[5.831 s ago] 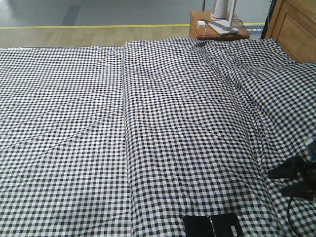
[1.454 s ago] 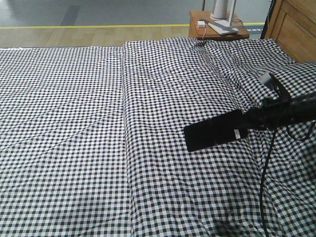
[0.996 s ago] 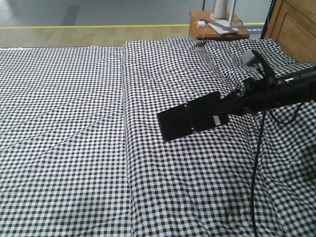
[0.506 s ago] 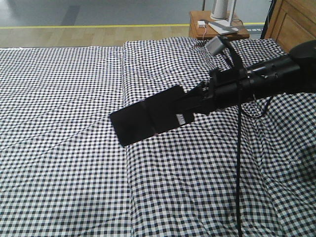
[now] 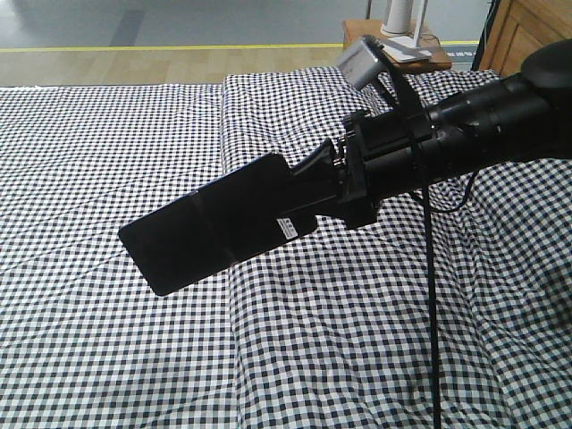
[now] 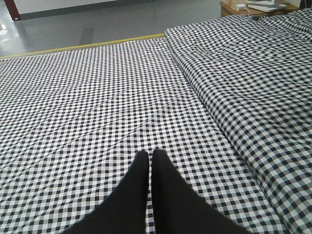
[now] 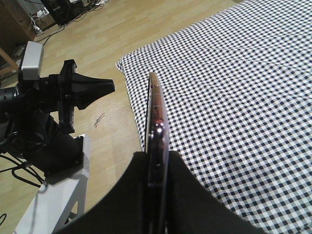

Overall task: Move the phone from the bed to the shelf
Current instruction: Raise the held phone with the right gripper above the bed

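The phone [image 5: 210,228], a slim black slab with a small white sticker, hangs in the air over the bed [image 5: 107,143]. My right gripper [image 5: 302,192] is shut on its right end, and the arm reaches in from the right. In the right wrist view the phone [image 7: 155,117] stands edge-on, rose-gold rim showing, clamped in the right gripper [image 7: 157,156]. My left gripper [image 6: 150,157] is shut with nothing in it, low over the gingham bed [image 6: 97,97]. That left gripper [image 7: 110,87] also shows in the right wrist view. The shelf is out of view.
A brown bedside table [image 5: 420,61] with white items stands behind the bed, next to the wooden headboard [image 5: 527,31]. A black cable [image 5: 431,304] hangs from my right arm. Wood floor [image 7: 122,34] and the white robot base [image 7: 61,195] lie beside the bed's edge.
The phone lay at the bed's near edge with the right gripper beside it. The right gripper has taken it, lifted it, and swung it up and left toward the camera.
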